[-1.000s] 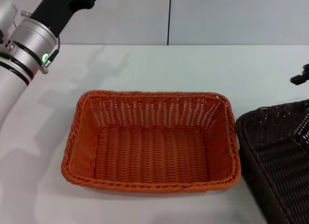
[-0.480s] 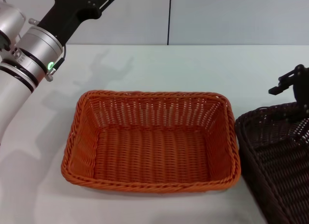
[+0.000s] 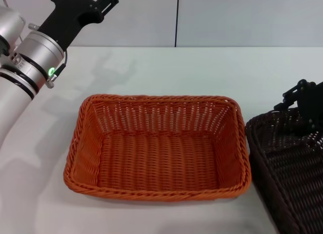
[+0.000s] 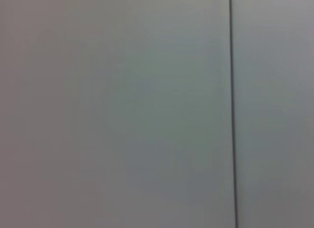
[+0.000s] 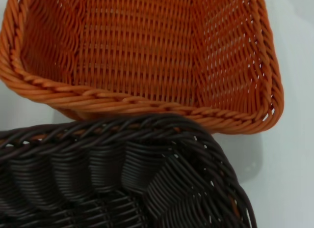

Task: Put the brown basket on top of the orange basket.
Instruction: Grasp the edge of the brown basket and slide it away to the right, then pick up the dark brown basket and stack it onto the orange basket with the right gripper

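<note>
The orange basket sits empty in the middle of the white table. The brown basket stands right beside it on the right, partly cut off by the picture's edge. My right gripper is low at the brown basket's far rim, near its far left corner. The right wrist view shows the brown basket's rim close up, with the orange basket just beyond it. My left gripper is raised high at the far left, away from both baskets.
The white table runs back to a grey wall with a dark vertical seam. The left arm's silver body hangs over the table's left side.
My right gripper has come in from the right edge and moved down and left to the brown basket's far rim. The left arm has shifted slightly. Both baskets stay in place.
</note>
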